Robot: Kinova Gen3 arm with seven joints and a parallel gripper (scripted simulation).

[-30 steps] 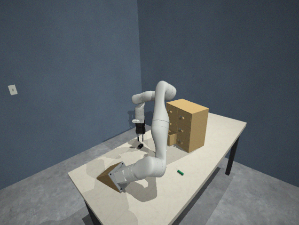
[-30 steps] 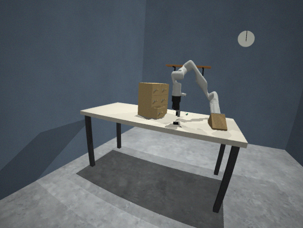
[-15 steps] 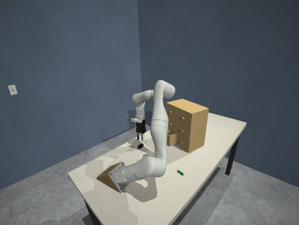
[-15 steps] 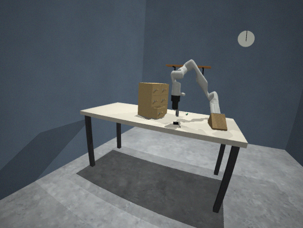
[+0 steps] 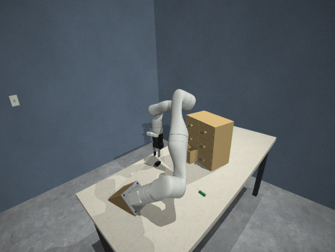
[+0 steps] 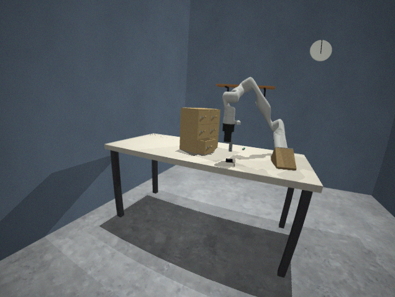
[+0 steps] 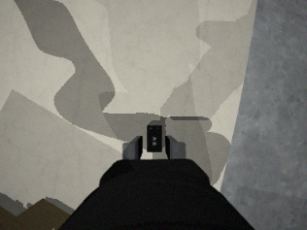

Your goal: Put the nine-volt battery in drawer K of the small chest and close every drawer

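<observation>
Presently, the hand [image 5: 156,155] [image 6: 228,146] [image 7: 153,144] is pointing down, its fingers standing partly open, gripping nothing and hovering above the nine-volt battery [image 5: 157,163] [image 6: 229,160] [image 7: 154,139]. The battery is lying on the surface [image 5: 219,186] [image 6: 153,148] [image 7: 146,43], appearing between the fingers in the wrist view. Farther out, the chest [image 5: 222,146] [image 6: 189,130] is standing upright, one bottom-row drawer [image 5: 192,155] [image 6: 208,146] protruding. Well apart from the hand, a green cylinder [image 5: 202,193] [image 6: 243,148] is resting on the surface.

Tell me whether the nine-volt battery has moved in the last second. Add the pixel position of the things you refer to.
No. In the top view, the battery [image 5: 157,163] [image 6: 229,160] [image 7: 154,139] keeps its place a little in from the table's edge [image 5: 108,177].
</observation>
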